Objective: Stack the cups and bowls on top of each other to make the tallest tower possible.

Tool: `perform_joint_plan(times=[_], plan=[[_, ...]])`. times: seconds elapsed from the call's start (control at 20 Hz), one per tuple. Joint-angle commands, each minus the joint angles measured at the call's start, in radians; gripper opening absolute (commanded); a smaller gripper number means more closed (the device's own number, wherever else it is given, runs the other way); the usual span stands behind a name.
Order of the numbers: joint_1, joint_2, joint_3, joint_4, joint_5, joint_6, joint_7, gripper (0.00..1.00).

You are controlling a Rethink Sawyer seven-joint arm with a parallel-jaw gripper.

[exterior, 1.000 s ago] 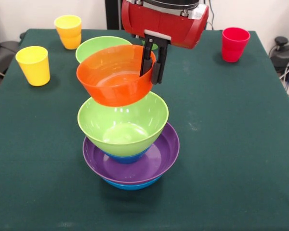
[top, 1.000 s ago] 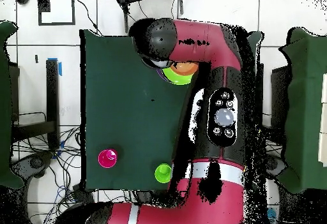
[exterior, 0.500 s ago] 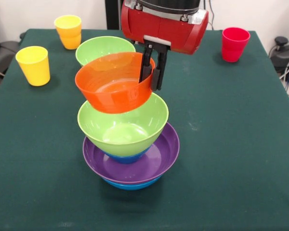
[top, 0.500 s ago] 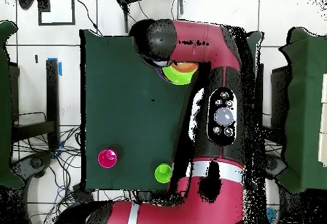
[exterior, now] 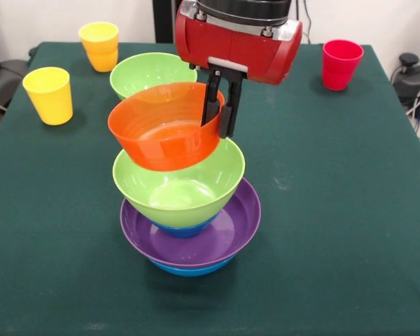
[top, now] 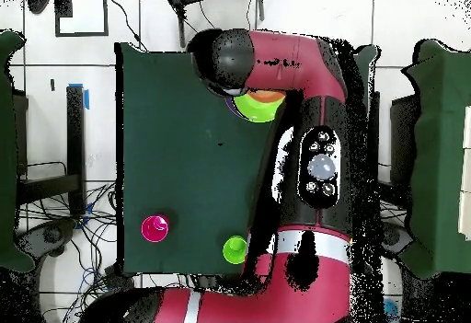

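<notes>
The orange bowl [exterior: 166, 126] hangs tilted, its lower edge over the top light green bowl [exterior: 178, 178] of the tower [exterior: 189, 203]; you cannot tell from the front view whether it touches yet. Compared with a second ago, it sits lower, so treat the placement step as nearly complete but not released. The gripper [exterior: 219, 105] pinches the orange bowl's rim, one finger inside the wall and one outside. Below, the light green bowl rests in a small blue bowl [exterior: 185, 228], which sits in the wide purple bowl [exterior: 227, 234] over the large blue bowl [exterior: 192, 269]. Expect the tilt to need levelling before release, or the bowl may seat crooked. Further out on the green table [exterior: 336, 210], note the second light green bowl [exterior: 143, 70] behind the tower, the yellow cup [exterior: 49, 94], the orange-yellow cup [exterior: 99, 45] and the red cup [exterior: 341, 63], all well apart and unstacked. In the overhead view, the arm [top: 313, 154] covers most of the tower, and a light green cup [top: 235, 248] stands near the table's edge.
</notes>
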Motion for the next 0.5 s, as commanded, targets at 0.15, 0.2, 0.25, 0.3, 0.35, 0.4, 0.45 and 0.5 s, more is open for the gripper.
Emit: perform_joint_plan(times=[0.15, 0.2, 0.25, 0.3, 0.35, 0.4, 0.45, 0.5], plan=[[-0.004, 0.065, 0.030, 0.118, -0.007, -0.043, 0.095, 0.00], [-0.004, 0.066, 0.029, 0.121, -0.007, -0.047, 0.096, 0.00], [-0.003, 0.068, 0.028, 0.121, -0.007, -0.048, 0.098, 0.00], [-0.003, 0.069, 0.026, 0.120, -0.007, -0.048, 0.100, 0.00], [-0.002, 0.071, 0.025, 0.121, -0.007, -0.047, 0.102, 0.00], [0.000, 0.073, 0.022, 0.119, -0.008, -0.045, 0.103, 0.00], [0.001, 0.076, 0.020, 0.118, -0.009, -0.045, 0.103, 0.00], [0.002, 0.078, 0.018, 0.117, -0.009, -0.047, 0.103, 0.00]])
